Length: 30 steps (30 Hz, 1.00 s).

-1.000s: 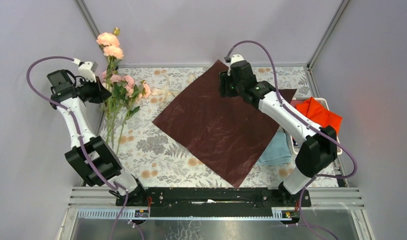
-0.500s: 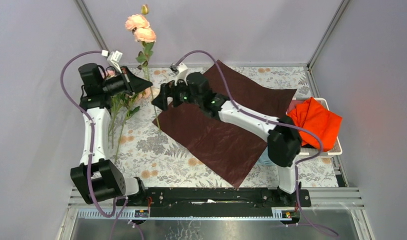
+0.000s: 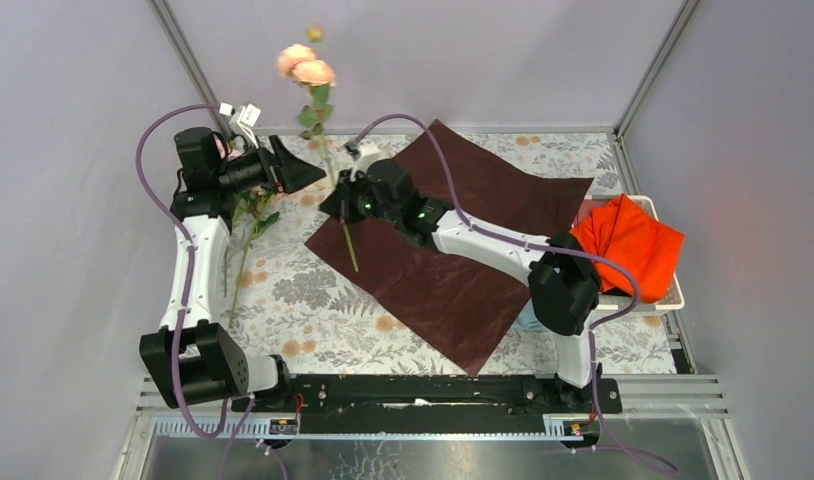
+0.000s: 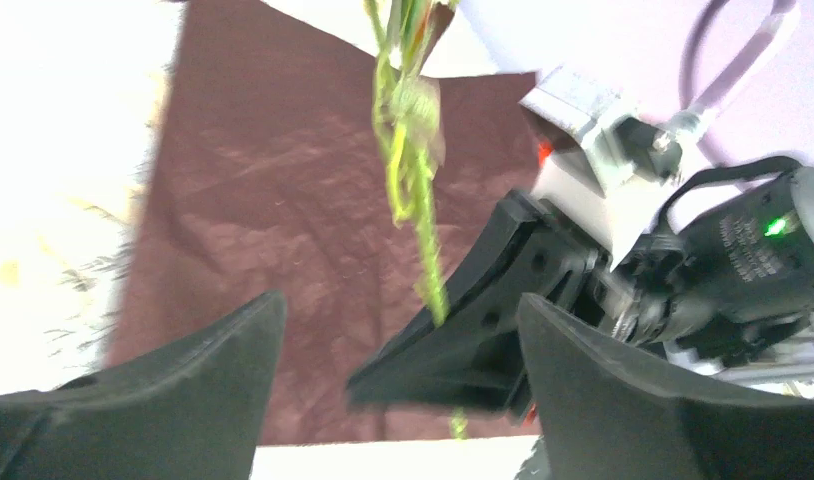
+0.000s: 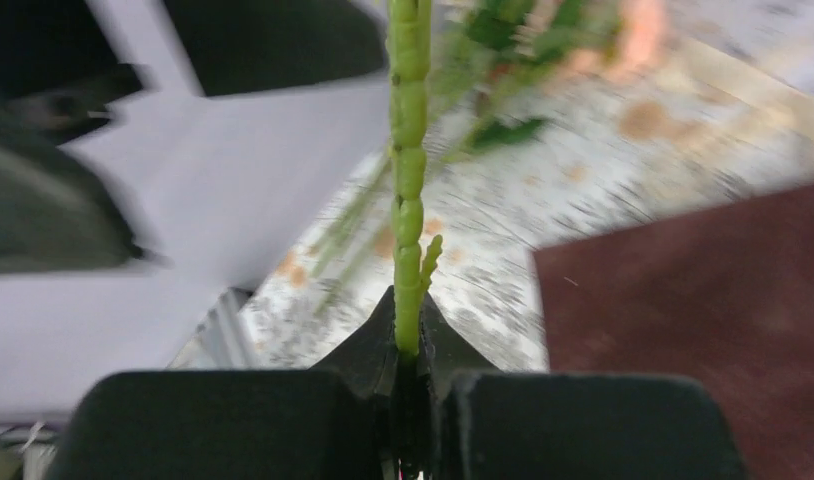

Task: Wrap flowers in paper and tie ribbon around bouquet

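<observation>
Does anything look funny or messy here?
One flower stem sticks up in the air, pinched in the right gripper, while the other flowers lie apart at the left. The paper sits crooked.

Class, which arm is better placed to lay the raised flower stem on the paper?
Right: right gripper shut on the stem at the paper's edge; left gripper open and empty.

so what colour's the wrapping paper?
The paper is dark maroon-brown, slightly crinkled; clearest in the top external view.
</observation>
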Each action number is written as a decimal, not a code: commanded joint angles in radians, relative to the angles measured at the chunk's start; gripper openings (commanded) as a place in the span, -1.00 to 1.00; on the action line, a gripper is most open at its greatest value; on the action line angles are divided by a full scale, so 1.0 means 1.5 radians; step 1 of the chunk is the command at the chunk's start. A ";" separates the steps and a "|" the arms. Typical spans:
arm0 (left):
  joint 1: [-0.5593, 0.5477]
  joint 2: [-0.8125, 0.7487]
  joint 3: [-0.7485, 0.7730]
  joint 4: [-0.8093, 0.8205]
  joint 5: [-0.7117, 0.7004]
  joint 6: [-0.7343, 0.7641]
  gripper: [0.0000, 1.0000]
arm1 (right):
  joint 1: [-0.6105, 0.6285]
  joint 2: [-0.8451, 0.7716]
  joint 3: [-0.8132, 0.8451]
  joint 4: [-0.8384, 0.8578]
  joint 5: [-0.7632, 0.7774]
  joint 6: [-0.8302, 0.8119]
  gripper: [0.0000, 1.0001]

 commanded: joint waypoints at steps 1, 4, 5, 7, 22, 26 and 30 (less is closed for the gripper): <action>0.010 0.021 0.062 -0.202 -0.123 0.232 0.97 | -0.078 -0.091 -0.060 -0.124 0.136 0.039 -1.00; 0.042 0.023 0.059 -0.293 -0.228 0.418 0.98 | -0.135 -0.133 -0.139 -0.193 0.167 0.066 -1.00; 0.056 0.021 0.043 -0.303 -0.275 0.458 0.97 | -0.153 -0.139 -0.162 -0.212 0.176 0.067 -1.00; 0.091 0.020 -0.002 -0.313 -0.371 0.526 0.97 | -0.186 -0.134 -0.187 -0.251 0.201 0.056 -1.00; 0.242 0.086 -0.137 -0.287 -0.515 0.639 0.97 | -0.235 0.042 -0.105 -0.417 0.246 0.040 0.26; 0.242 0.113 -0.121 -0.287 -0.519 0.614 0.93 | -0.235 0.019 -0.063 -0.490 0.296 0.001 0.67; 0.236 0.139 -0.107 -0.286 -0.508 0.603 0.54 | -0.235 -0.049 -0.059 -0.502 0.319 -0.053 0.73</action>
